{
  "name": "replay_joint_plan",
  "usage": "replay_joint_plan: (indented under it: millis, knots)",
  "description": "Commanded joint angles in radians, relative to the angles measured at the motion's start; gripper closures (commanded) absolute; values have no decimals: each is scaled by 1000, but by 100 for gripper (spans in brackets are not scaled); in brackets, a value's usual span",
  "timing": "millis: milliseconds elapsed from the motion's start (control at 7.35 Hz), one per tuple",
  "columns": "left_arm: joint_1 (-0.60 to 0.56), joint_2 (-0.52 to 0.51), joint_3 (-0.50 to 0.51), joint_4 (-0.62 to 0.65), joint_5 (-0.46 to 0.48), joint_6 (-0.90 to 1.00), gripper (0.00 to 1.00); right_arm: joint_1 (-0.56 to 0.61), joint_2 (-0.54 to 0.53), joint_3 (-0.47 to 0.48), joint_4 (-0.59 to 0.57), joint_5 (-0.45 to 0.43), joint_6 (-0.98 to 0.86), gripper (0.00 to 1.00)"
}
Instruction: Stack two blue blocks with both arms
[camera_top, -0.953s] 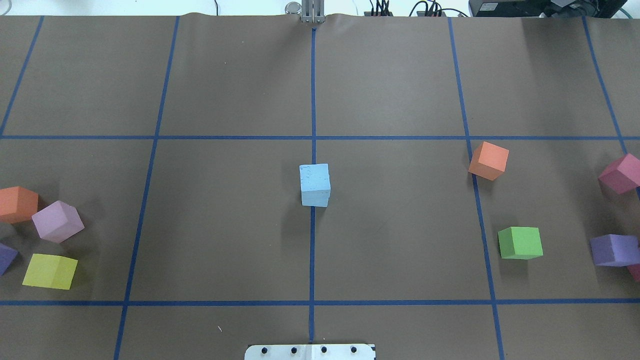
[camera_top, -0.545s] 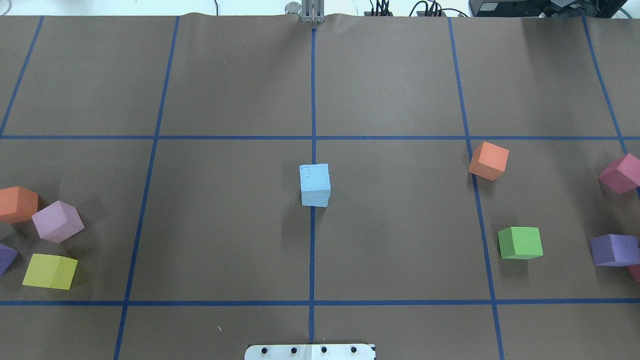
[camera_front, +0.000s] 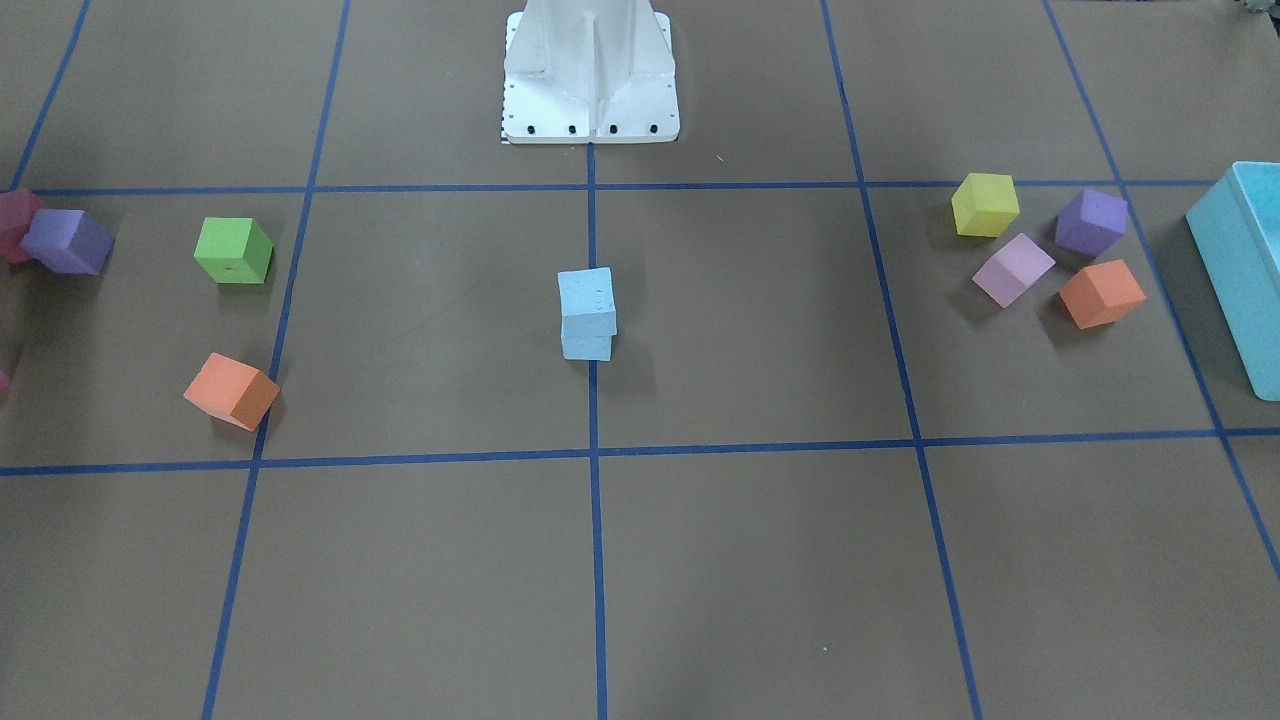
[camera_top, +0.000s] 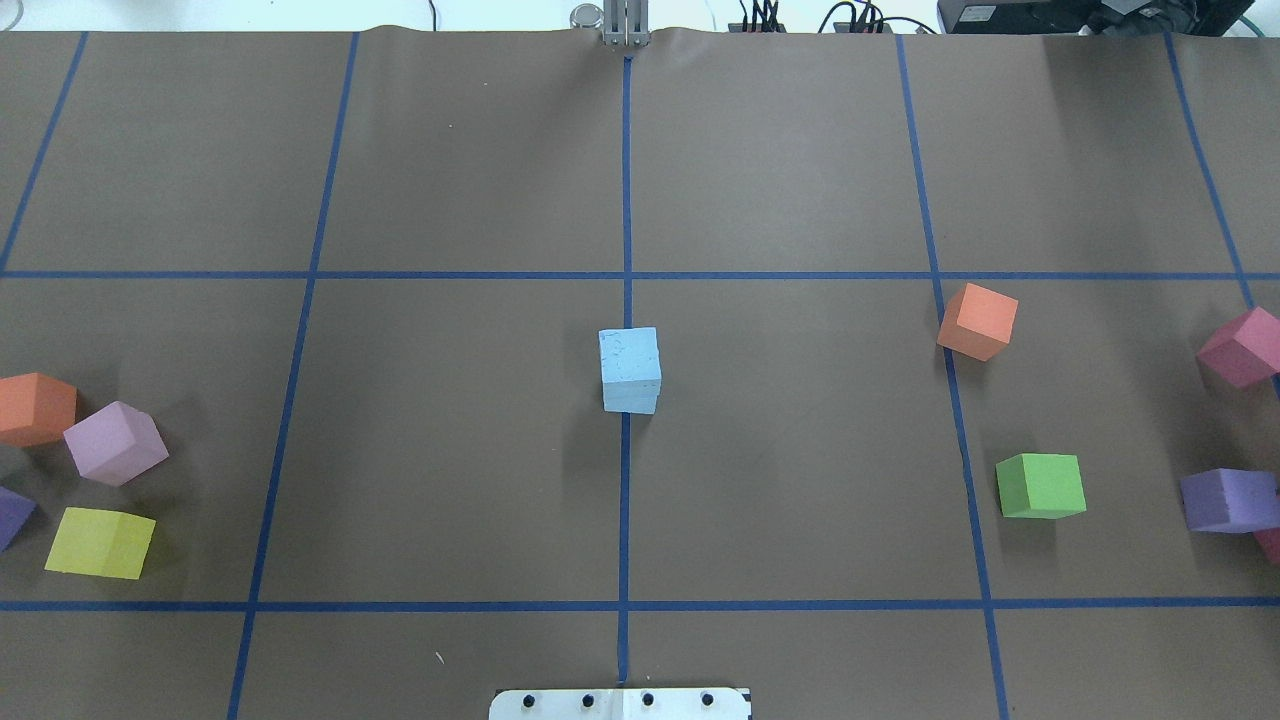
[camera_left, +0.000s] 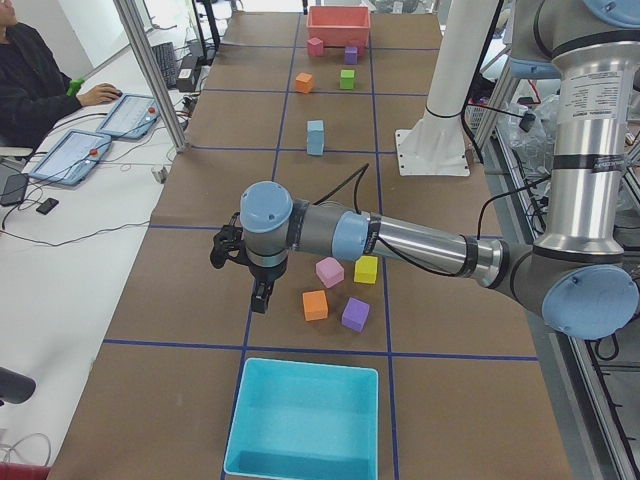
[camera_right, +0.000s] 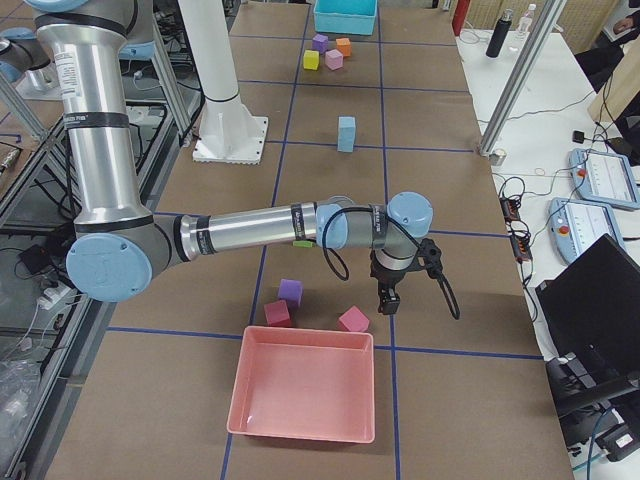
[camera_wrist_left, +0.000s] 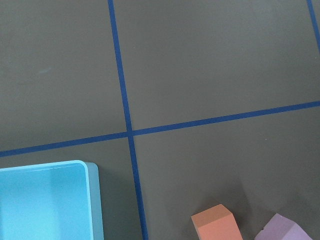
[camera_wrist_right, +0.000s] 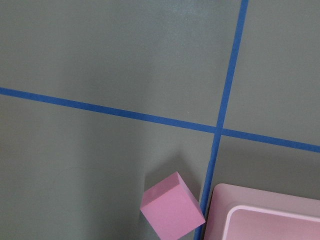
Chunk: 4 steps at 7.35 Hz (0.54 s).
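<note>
The two pale blue blocks stand stacked on the centre line of the table, the upper block (camera_top: 630, 356) on the lower block (camera_top: 631, 402). The stack also shows in the front view (camera_front: 587, 293), slightly twisted, and far off in both side views (camera_left: 315, 137) (camera_right: 346, 133). No gripper touches it. My left gripper (camera_left: 262, 296) hangs over the table near the turquoise bin (camera_left: 305, 420), far from the stack. My right gripper (camera_right: 388, 300) hangs near the pink bin (camera_right: 305, 390). I cannot tell whether either is open or shut. Neither arm shows in the overhead or front view.
Orange (camera_top: 37, 408), lilac (camera_top: 115, 443) and yellow (camera_top: 100, 542) cubes lie at the table's left end. Orange (camera_top: 977, 321), green (camera_top: 1041, 486), purple (camera_top: 1226, 500) and magenta (camera_top: 1243, 347) cubes lie at the right. The white base pedestal (camera_front: 590, 70) stands at the robot's side.
</note>
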Motion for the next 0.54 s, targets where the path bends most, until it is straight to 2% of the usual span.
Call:
replay_joint_plan:
  millis: [0,408]
  knots:
    - [0,0,-5,-2,1,0,2,-2,0,-5,0,0,0,0]
    - [-2,40,-37,-6,-2,0,2,-5,0,-9,21,-3,0,0]
